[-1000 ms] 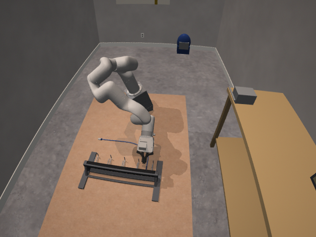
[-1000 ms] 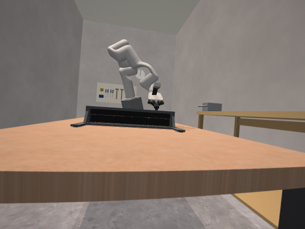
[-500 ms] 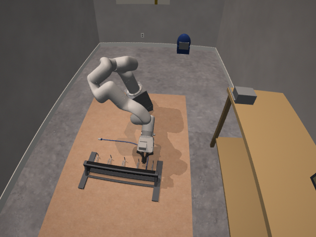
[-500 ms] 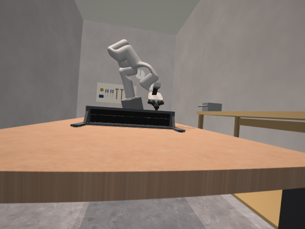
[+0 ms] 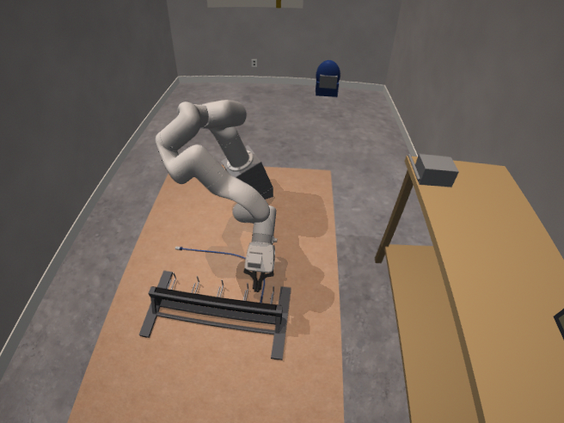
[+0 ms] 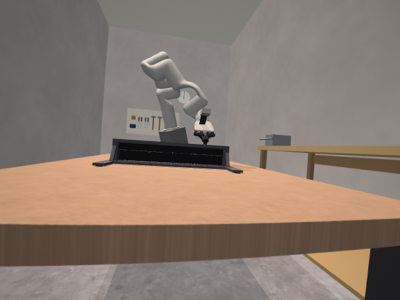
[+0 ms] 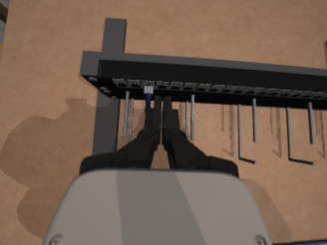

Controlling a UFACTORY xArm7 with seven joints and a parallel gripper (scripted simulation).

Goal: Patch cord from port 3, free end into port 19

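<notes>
The black patch-panel rack (image 5: pixel 216 305) stands on the table, seen from its back in the exterior view (image 6: pixel 171 154). The blue patch cord (image 5: pixel 214 251) runs from its free end (image 5: pixel 177 248), which lies on the table in front of the rack's right part, over to the rack's left end. In the wrist view the white plug (image 7: pixel 148 90) sits in a port near the rack's (image 7: pixel 209 75) end. My gripper (image 7: pixel 162 106) (image 5: pixel 257 286) (image 6: pixel 204 142) is shut with nothing between the fingers; its tips are just right of that plug, close to the port row. It hangs low in front of the rack.
Thin metal cable-management bars (image 7: pixel 246 131) stick out from the rack's front. A wooden workbench (image 5: pixel 474 282) with a grey box (image 5: pixel 436 169) stands to the right of the table. The arm's base (image 5: pixel 254 180) is at the table's far edge.
</notes>
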